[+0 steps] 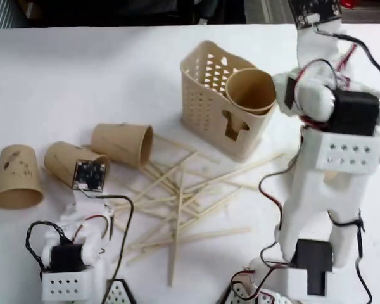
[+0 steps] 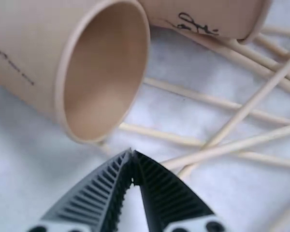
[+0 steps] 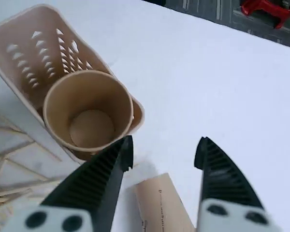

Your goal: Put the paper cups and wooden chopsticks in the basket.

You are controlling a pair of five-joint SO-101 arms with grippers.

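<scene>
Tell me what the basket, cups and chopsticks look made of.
Basket: likely moulded plastic, cream, smooth, with regular cut-out holes. Cups: brown paper, matte, with rolled rims. Chopsticks: pale bare wood, possibly bamboo; no gloss visible.

A white desk point(image 1: 63, 69) spreads across the whole work area. In the left wrist view its top looks faintly mottled, like cloth or paper, and in the high view its far edge runs straight across. Beyond that edge lies a dark strip of room point(image 1: 114, 9), broken by a pale grey band point(image 1: 275, 9) right of the middle. In the right wrist view the desk's edge cuts slantwise against a dark grey surface point(image 3: 203, 7), where a red object point(image 3: 268, 10) lies well apart from the desk, too little of it visible to say what it is.
</scene>
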